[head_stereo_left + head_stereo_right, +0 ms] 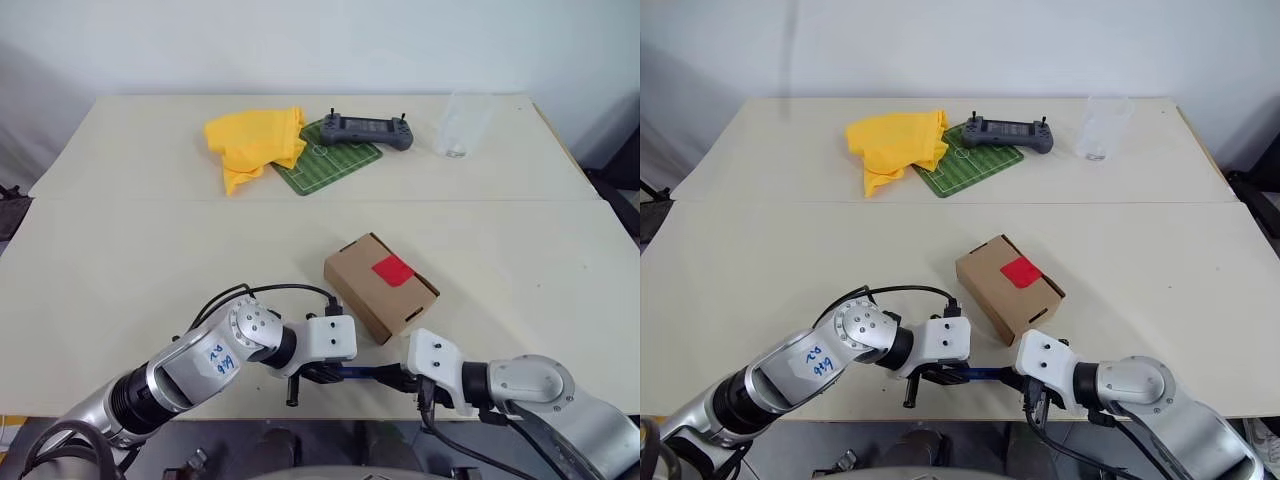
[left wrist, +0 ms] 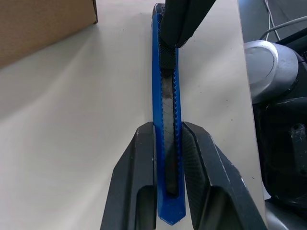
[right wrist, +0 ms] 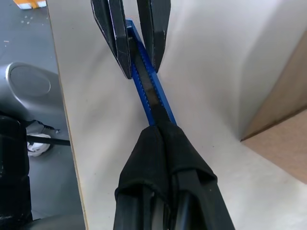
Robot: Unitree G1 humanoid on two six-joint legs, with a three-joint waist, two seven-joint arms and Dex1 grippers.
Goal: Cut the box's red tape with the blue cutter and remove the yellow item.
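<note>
Left pincer (image 2: 167,158) clamps one end of the blue cutter (image 2: 165,103) at the desk's (image 1: 140,260) near edge; right pincer (image 3: 162,128), fingers pressed together, pinches its other end. Just beyond sits the box (image 1: 380,285), red tape (image 1: 393,269) on top.

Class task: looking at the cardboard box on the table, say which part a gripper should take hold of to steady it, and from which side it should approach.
Grip the box across its two long side walls, coming from above at the end away from the red tape. It lies flat with its top up, the walls look parallel, and this probably leaves the tape free for cutting.
</note>
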